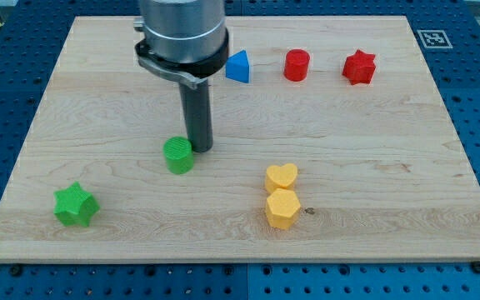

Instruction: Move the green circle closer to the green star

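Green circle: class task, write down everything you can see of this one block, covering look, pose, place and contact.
The green circle is a short, solid-looking cylinder of matte green, standing upright on its flat end on the wooden board, left of the view's centre. My tip sits right against its upper-right side, apparently touching it. The green star lies apart, toward the view's lower left. No other block touches the circle; the yellow pair lies off to its right.
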Available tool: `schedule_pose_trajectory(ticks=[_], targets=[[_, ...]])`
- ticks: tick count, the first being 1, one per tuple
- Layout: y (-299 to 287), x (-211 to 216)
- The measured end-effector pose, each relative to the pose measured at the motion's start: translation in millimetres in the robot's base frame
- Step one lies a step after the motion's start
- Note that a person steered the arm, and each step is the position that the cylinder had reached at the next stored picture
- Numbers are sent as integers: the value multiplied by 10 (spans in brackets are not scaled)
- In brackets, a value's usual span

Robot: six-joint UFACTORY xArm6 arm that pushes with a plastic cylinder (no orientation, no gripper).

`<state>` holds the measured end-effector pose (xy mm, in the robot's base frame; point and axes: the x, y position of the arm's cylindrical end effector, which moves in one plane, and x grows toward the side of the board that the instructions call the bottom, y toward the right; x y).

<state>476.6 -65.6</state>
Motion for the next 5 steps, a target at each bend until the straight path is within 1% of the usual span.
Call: schedule_pose_trajectory(ticks=[2, 3, 4, 5], targets=[[-341, 95], [-467, 226], [-532, 423], [-533, 461]])
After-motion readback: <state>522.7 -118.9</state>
